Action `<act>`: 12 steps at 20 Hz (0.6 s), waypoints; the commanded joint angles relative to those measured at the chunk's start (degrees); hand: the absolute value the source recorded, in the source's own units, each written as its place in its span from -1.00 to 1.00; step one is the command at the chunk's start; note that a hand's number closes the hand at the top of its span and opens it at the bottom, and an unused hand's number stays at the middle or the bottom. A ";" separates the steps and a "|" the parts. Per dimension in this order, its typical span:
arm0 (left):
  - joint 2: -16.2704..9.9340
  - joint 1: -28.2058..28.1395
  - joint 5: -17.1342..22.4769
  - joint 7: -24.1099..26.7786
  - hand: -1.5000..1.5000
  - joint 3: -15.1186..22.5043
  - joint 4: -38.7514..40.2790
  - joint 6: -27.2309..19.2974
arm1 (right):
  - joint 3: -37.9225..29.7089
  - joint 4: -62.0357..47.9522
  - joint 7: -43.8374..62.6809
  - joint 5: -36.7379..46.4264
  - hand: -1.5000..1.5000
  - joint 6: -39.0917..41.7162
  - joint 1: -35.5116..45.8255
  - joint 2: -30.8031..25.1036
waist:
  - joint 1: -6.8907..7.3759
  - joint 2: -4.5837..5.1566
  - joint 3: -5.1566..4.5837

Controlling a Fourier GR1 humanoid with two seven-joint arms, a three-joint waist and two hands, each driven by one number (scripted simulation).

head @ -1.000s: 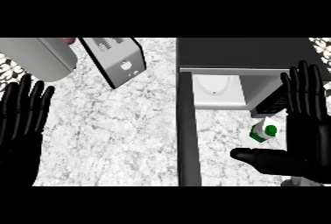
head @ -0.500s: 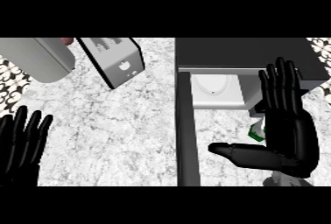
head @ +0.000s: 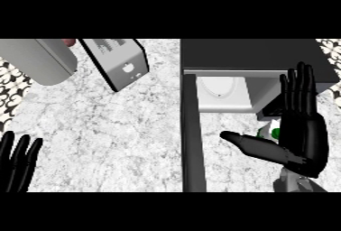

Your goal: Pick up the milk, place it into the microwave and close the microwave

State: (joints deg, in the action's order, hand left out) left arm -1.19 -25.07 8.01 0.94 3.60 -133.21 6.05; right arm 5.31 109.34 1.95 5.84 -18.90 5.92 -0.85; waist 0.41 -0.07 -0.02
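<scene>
One microwave open; milk outside

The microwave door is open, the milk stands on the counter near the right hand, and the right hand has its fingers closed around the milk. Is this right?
Not quite. The head view shows the right hand open, fingers straight, beside the milk and partly covering it, not closed around it. The microwave door is open, and the milk stands on the counter near that hand.
</scene>
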 commanded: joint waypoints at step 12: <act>0.21 -8.03 1.22 7.42 -1.00 -2.08 0.77 6.37 | -11.14 -18.12 -11.32 -6.89 -1.00 1.81 0.22 -1.68 | 0.04 0.04 0.02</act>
State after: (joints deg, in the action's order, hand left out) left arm -1.45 -31.65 10.29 7.17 1.15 -132.83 11.09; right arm -3.19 96.17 -8.21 0.07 -17.47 3.91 -1.57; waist 0.41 -0.03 0.01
